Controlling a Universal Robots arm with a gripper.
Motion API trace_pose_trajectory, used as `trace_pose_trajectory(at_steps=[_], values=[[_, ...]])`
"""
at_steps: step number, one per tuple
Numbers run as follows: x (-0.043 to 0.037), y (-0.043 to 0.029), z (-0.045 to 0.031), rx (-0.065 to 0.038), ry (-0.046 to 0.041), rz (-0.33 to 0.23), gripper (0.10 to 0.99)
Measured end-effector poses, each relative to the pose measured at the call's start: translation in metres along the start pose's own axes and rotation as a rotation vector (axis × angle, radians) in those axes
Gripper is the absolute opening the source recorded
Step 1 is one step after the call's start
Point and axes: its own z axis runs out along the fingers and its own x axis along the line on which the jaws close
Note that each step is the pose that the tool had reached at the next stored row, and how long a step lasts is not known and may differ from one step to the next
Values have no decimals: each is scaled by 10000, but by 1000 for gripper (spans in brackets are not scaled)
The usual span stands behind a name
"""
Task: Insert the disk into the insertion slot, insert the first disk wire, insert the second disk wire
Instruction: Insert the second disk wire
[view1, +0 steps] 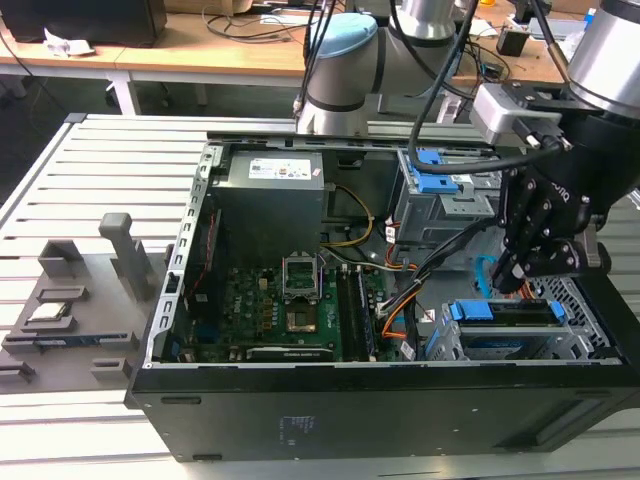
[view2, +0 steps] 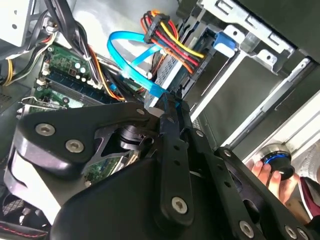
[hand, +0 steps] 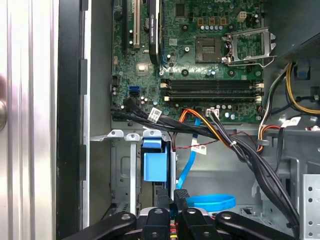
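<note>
The fingers (view2: 170, 107) are clenched on the light blue cable's (view2: 131, 60) connector end. Just ahead of them the hard drive (view2: 172, 75) sits in its drive cage (view2: 250, 45), red-orange wires (view2: 172, 42) plugged in.

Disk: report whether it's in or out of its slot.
In: the disk with its blue carrier sits inside the insertion slot, below the end effector.

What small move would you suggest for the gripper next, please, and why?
Probably ease the gripper slightly toward the disk: it appears shut on the end of the light blue cable, just short of the disk's rear, where the red-orange wire bundle already looks plugged in.
</note>
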Motion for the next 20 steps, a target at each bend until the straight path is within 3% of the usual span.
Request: trace_pose_trajectory(at_steps=[6,10,20], values=[[74,-40,76,0,-2,0,161],[74,-77,106,0,-1,0,161],[45,-92,171,0,2,-3,161]])
